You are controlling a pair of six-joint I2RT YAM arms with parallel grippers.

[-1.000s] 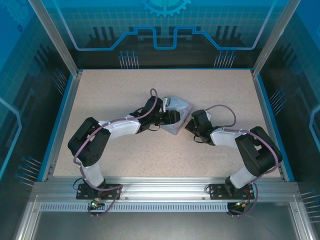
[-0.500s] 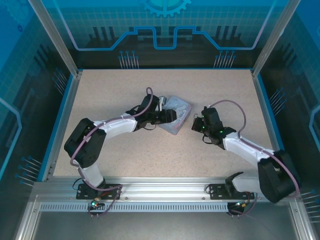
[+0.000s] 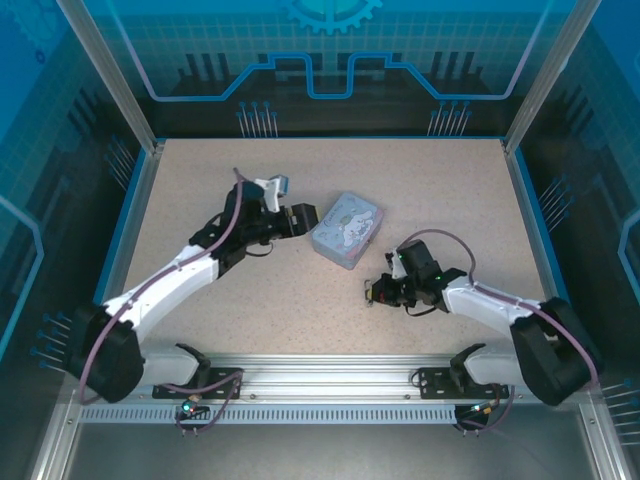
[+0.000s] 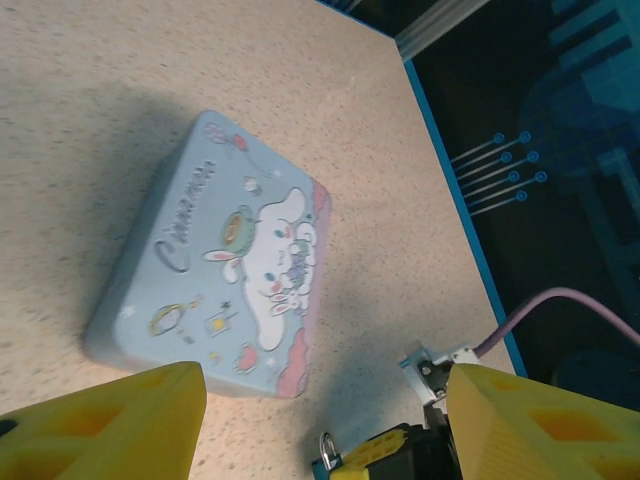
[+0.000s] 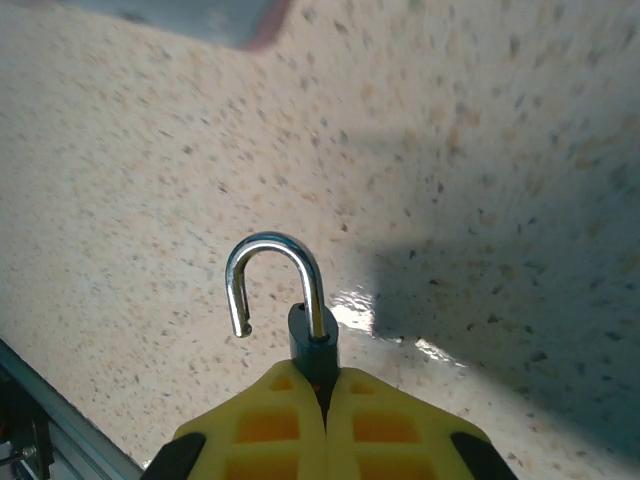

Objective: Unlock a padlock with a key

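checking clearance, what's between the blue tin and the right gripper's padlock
Bare speckled tabletop, in the top view, between the pale blue cartoon tin and the blue-bodied padlock the right gripper holds.

Tin (image 3: 346, 230) sits mid-table (image 3: 200, 170), left gripper (image 3: 303, 217) just beside its left edge; padlock (image 5: 306, 342) in right gripper (image 5: 325, 388), nearer front.

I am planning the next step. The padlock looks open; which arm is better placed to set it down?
Right. Its gripper is shut on the padlock, whose shackle stands open, low over the table. The left gripper is open and empty, away beside the tin.
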